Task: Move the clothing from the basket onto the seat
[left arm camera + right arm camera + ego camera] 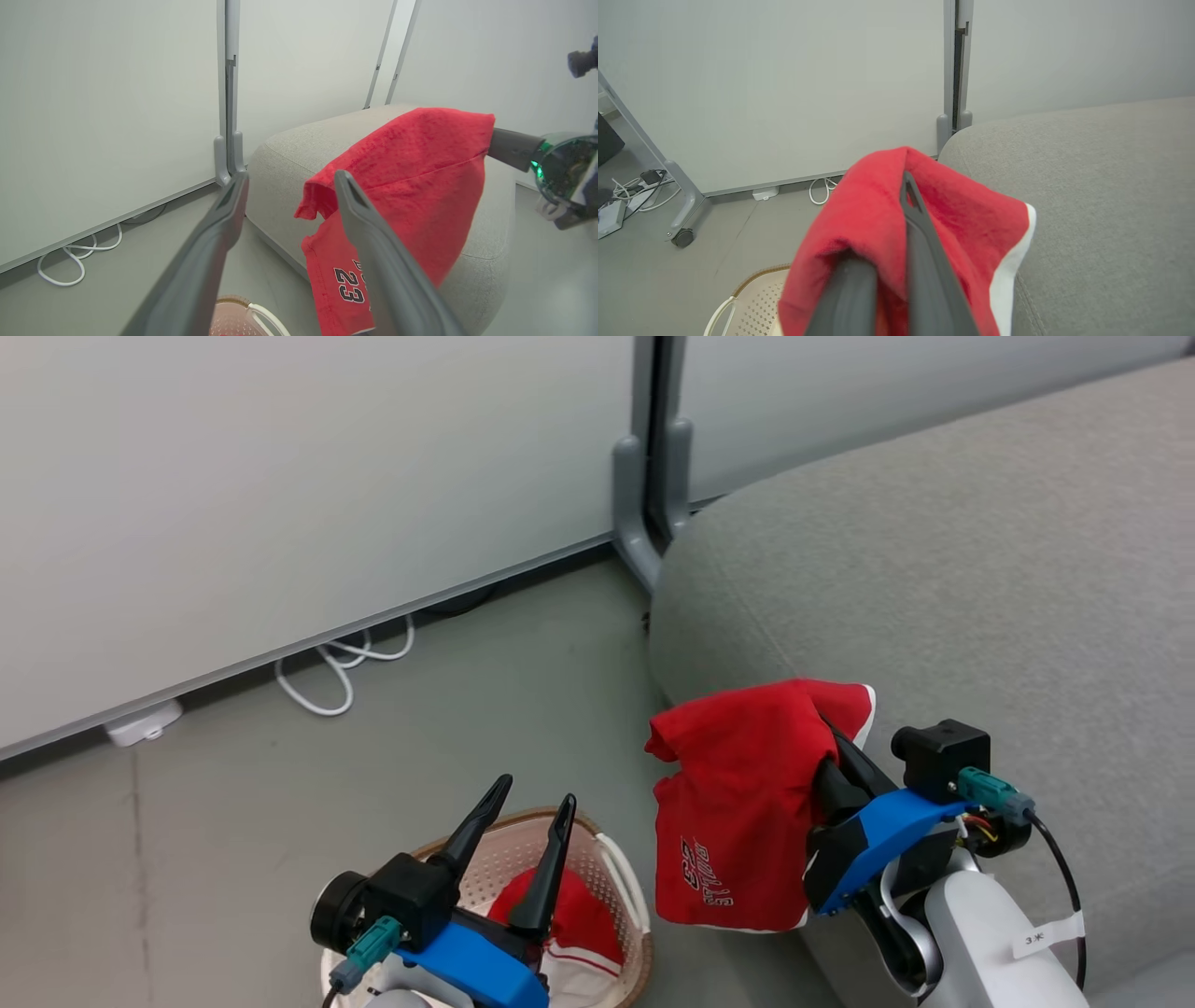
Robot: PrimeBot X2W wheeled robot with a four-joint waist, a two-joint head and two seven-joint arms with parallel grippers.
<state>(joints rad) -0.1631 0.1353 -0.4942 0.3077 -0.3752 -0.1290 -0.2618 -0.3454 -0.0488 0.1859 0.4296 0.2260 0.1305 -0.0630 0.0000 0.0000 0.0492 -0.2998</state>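
Where the large grey fabric-upholstered sofa seat (934, 569) rounds off at its edge, a soft red sports garment with white lettering (738, 784) hangs limp from the right pincer (836, 756), whose dark fingers are nipped tight on a fold near its top. It looks light and floppy (apt to drape, not slide). The left pincer (536, 793) gapes wide above the small cream perforated plastic basket (602, 859), where a second red-and-white garment (583, 919) lies crumpled; a raised fold seems the best hold.
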